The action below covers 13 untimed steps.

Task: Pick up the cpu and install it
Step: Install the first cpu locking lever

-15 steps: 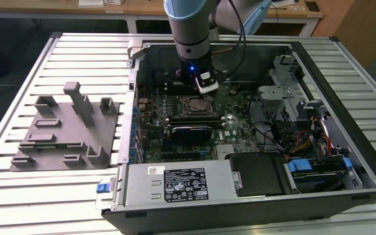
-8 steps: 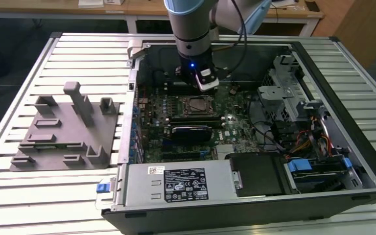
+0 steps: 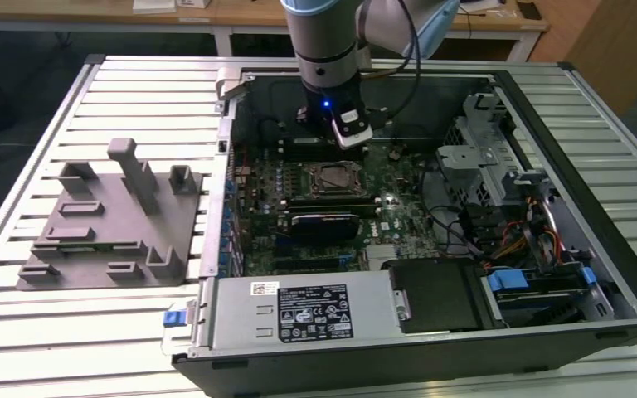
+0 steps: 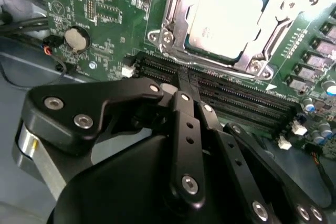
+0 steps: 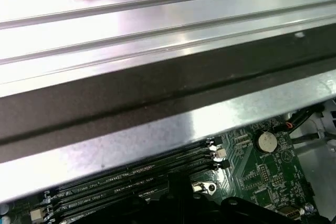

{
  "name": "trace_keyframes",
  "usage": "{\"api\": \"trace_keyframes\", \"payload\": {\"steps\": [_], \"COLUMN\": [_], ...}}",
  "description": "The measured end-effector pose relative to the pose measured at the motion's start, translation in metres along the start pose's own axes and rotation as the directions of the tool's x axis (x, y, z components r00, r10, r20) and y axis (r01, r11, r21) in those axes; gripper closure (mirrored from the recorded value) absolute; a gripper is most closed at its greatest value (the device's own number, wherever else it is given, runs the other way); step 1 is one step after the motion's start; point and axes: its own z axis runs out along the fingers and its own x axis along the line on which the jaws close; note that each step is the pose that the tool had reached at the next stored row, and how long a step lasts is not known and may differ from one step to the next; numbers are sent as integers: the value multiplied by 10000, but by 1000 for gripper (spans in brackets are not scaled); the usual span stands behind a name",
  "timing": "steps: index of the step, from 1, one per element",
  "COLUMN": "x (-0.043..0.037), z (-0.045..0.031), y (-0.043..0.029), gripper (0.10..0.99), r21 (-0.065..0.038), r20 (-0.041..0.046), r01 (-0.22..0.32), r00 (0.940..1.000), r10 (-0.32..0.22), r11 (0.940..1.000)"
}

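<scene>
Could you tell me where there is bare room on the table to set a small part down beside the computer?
The slatted table is bare beyond the grey fixture, towards the exterior view's left edge, and in front of it. Inside the computer case it is crowded: motherboard, cables, drive bays, and the gripper over the memory slots.

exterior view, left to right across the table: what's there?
Grey fixture → open computer case, left wall → cpu seated in its socket on the motherboard, with the gripper hanging just behind it → metal drive cage → blue drive latch.
</scene>
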Motion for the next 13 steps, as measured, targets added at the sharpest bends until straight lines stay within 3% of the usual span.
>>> {"api": "trace_keyframes", "payload": {"steps": [6, 9, 13], "x": [-1, 0, -1], "z": [-3, 1, 5], "y": [1, 0, -1], "gripper": [980, 980, 980], "r21": [30, 248, 681], "r20": [5, 50, 85], "r01": [5, 50, 125], "r00": [10000, 10000, 9999], "r10": [-5, -51, -132], "r11": [10000, 9997, 9976]}}
